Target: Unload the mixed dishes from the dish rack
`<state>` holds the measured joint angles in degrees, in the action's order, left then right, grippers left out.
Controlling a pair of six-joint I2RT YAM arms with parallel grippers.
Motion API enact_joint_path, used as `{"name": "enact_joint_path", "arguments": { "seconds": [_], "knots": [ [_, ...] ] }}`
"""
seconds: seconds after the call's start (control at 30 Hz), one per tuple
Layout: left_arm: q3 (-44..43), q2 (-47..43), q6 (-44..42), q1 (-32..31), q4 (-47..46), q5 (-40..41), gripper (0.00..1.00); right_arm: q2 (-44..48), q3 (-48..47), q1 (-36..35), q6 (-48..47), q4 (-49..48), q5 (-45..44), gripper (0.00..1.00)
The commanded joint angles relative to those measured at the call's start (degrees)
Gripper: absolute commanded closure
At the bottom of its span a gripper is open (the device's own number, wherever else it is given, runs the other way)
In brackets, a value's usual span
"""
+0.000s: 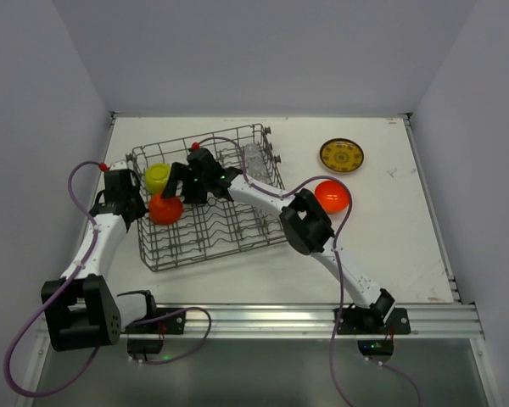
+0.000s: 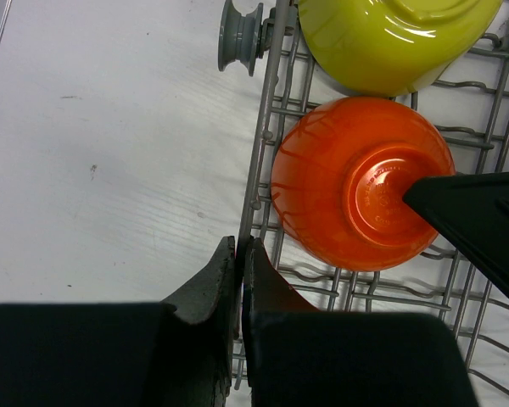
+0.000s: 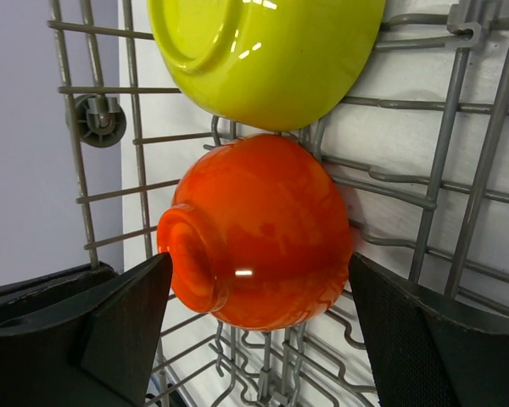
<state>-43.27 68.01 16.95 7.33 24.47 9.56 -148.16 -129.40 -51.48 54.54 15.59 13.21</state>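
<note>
The dish rack [image 1: 237, 239] is a grey wire basket at centre-left. An orange bowl [image 1: 164, 210] lies on its side in the rack's left end, below a lime-yellow bowl [image 1: 157, 176]. My right gripper [image 1: 173, 200] reaches in from the right and spans the orange bowl [image 3: 263, 229]. One fingertip [image 3: 148, 280] is on its foot and the other is against its far side, jaws wide. My left gripper [image 2: 239, 250] is shut on the rack's left rim wire [image 2: 267, 110]. A clear glass cup [image 1: 253, 158] stands at the rack's back right.
A second orange bowl [image 1: 332, 196] and a brown-gold patterned plate [image 1: 341, 155] lie on the white table right of the rack. A grey roller wheel [image 2: 240, 36] sticks out from the rack's left side. The side wall is close on the left.
</note>
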Motion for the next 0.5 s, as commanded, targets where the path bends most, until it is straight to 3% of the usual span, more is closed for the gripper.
{"name": "enact_joint_path", "arguments": {
  "seconds": [0.0, 0.47],
  "knots": [
    [-0.3, 0.1, 1.0, -0.2, -0.6, 0.7, 1.00, -0.3, -2.0, -0.5, 1.5, -1.2, 1.3, 0.14],
    [-0.5, 0.1, 0.9, -0.2, -0.7, -0.4, 1.00, -2.0, -2.1, -0.7, 2.8, -2.7, 3.9, 0.12]
  ]
}}
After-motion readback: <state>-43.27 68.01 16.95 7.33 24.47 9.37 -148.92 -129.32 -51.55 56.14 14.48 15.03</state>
